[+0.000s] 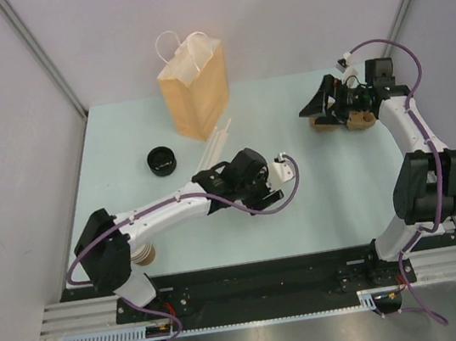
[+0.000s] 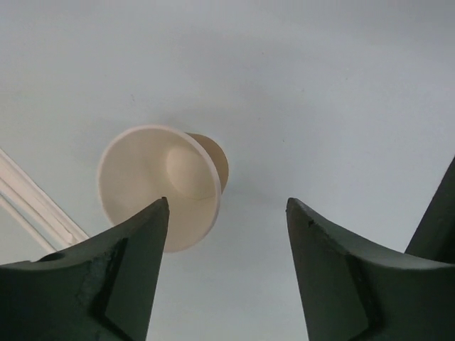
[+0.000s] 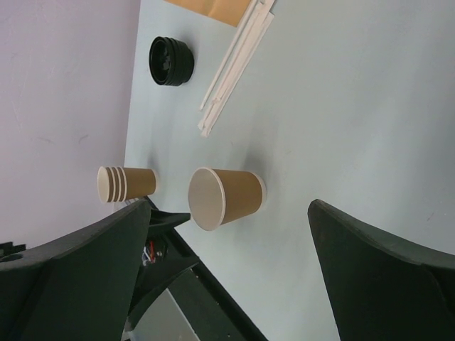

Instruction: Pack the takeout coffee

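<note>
The open-topped takeout coffee (image 2: 153, 181) stands on the surface (image 2: 320, 85) just under the left tool (image 2: 227, 202), jaws apart (overhead, the left arm (image 1: 173, 206) hides it), while the right tool (image 3: 229, 204) gapes wide too.
</note>
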Robot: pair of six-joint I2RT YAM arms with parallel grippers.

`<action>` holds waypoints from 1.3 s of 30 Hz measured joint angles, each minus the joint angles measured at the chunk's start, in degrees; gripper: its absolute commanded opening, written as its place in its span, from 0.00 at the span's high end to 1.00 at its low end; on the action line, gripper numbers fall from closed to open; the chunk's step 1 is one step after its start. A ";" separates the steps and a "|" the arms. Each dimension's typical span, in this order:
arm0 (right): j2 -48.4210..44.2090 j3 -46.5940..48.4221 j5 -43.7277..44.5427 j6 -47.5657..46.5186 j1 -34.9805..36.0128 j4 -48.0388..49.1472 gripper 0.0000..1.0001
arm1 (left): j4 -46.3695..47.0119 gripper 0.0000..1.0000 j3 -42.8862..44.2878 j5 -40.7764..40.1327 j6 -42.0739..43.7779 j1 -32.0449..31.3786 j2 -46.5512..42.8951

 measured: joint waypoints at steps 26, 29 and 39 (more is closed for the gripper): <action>-2.19 0.00 3.08 -4.39 8.09 -0.15 0.00 | -23.47 0.61 16.06 9.60 0.07 45.86 0.26; -2.19 0.00 3.41 -4.79 7.96 -0.28 0.00 | -23.41 0.63 15.39 8.83 0.11 46.45 3.61; -2.16 0.00 3.39 -5.27 7.91 -0.59 0.01 | -21.53 0.62 15.56 8.02 0.85 46.51 10.91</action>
